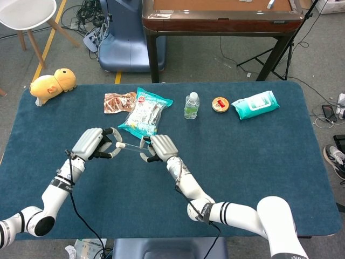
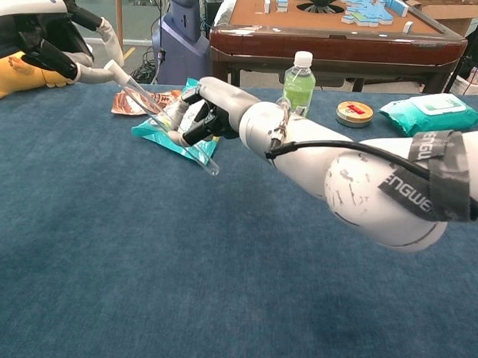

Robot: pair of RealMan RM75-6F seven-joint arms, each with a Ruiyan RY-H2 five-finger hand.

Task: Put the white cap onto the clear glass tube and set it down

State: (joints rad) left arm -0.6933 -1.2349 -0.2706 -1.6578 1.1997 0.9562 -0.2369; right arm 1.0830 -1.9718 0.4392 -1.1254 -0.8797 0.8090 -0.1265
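Note:
Above the blue table, the clear glass tube (image 2: pixel 168 124) slants between my two hands. In the chest view my right hand (image 2: pixel 208 114) grips the tube around its middle, and the closed lower end sticks out below the fingers. My left hand (image 2: pixel 37 37) pinches the white cap (image 2: pixel 113 67) at the tube's upper end, and the cap touches the mouth. The head view shows the left hand (image 1: pixel 95 143) and right hand (image 1: pixel 161 147) facing each other, with the cap (image 1: pixel 119 144) and the thin tube (image 1: pixel 132 148) between them.
Behind the hands lie a teal snack bag (image 1: pixel 144 111) and a brown packet (image 1: pixel 119 102). A small water bottle (image 1: pixel 191 104), a round tin (image 1: pixel 220 104) and a wipes pack (image 1: pixel 255 104) stand further right. A yellow plush toy (image 1: pixel 52 83) sits at the far left corner.

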